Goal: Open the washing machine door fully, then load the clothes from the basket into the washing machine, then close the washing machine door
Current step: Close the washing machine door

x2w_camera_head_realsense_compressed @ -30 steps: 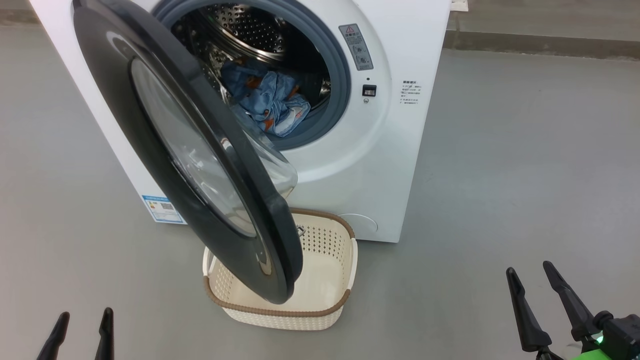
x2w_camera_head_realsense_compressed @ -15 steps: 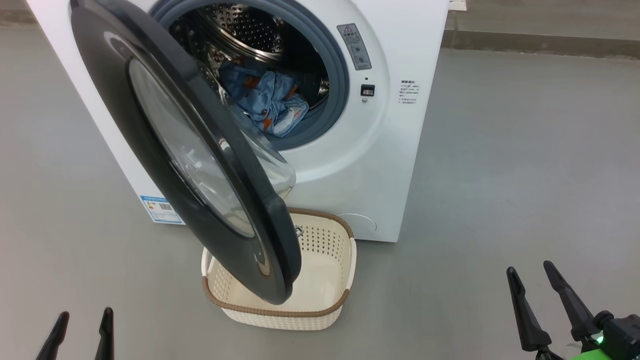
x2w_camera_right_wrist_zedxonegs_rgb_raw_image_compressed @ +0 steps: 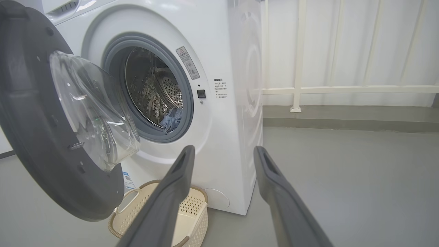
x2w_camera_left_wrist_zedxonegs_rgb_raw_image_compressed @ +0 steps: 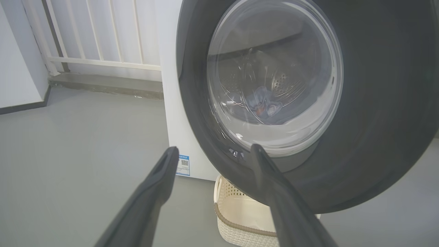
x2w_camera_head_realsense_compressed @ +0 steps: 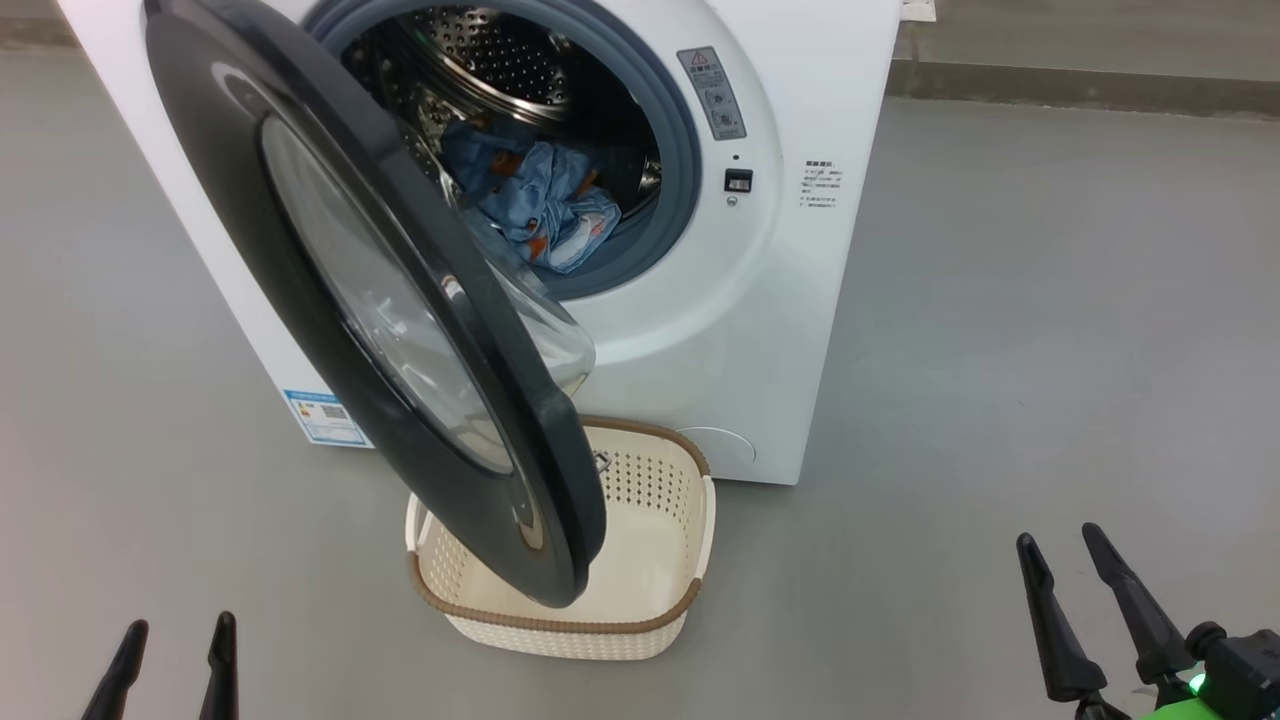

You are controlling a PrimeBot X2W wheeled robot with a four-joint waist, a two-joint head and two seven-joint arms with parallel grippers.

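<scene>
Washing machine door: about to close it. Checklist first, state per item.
1. Clothes inside the drum: ok.
2. Fabric clear of the grey seal: cannot tell; the lowest fold lies close to its lower lip.
3. Basket emptied: cannot tell; the visible floor is bare, the rest is hidden behind the washing machine door.
4. Door's lower edge clear of the basket rim: cannot tell; they overlap in the head view.
5. Left gripper open and empty: ok.
6. Right gripper open and empty: ok.
</scene>
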